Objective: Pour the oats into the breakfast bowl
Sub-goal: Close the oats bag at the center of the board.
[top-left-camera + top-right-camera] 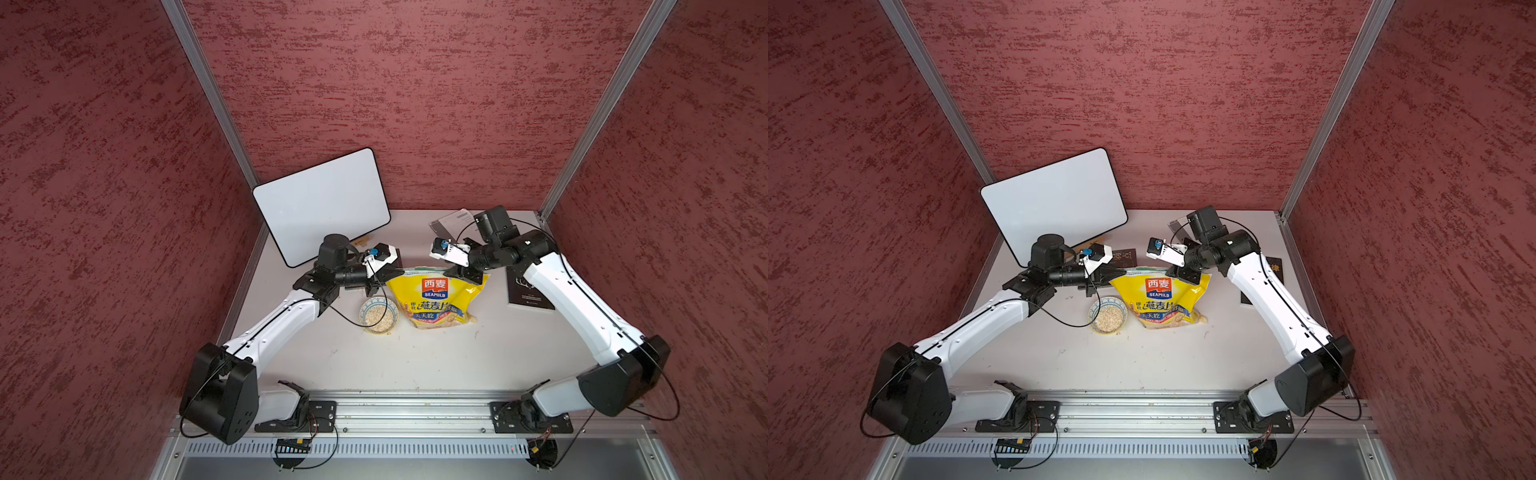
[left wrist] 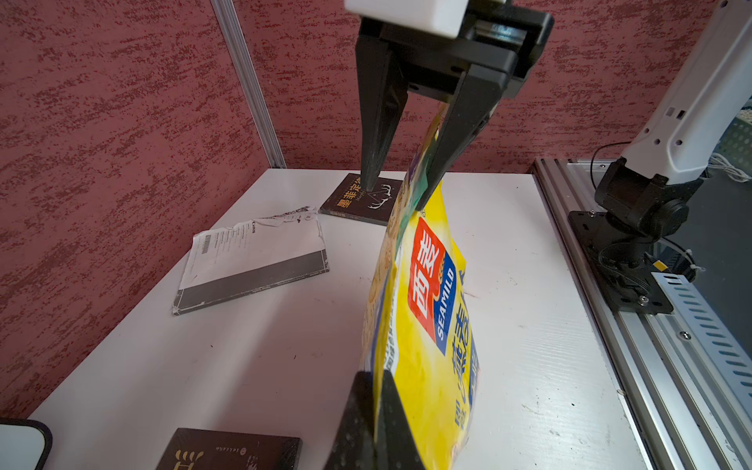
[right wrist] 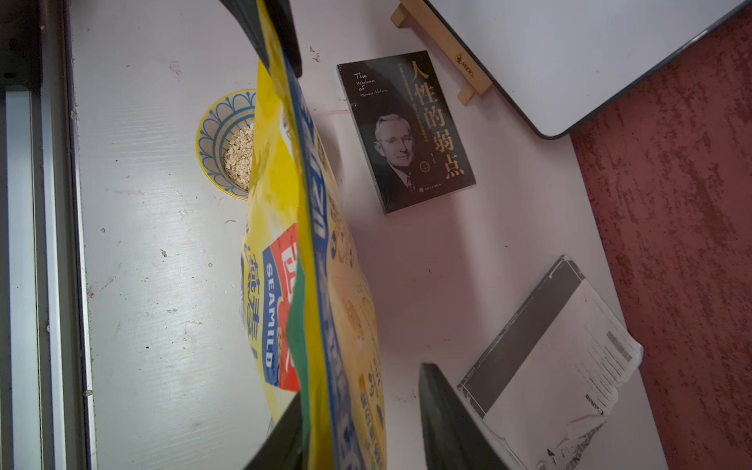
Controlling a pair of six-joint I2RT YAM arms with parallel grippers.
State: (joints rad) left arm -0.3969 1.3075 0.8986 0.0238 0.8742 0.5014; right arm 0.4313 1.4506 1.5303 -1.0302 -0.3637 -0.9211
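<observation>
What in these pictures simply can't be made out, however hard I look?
- Whether the bag is open at its mouth: in both top views the left gripper and right gripper cover its corners.
- How much is left inside: the bag is opaque.
- Half the bowl: right wrist view, behind the bag.
- Title of the dark book: in a top view, too small, partly under the right arm.

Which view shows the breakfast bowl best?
The top views: in both, the breakfast bowl shows whole, oats inside, beside the yellow SEAMILD bag. The right wrist view catches only half, the bag covering the rest. The left wrist view misses it.
</observation>
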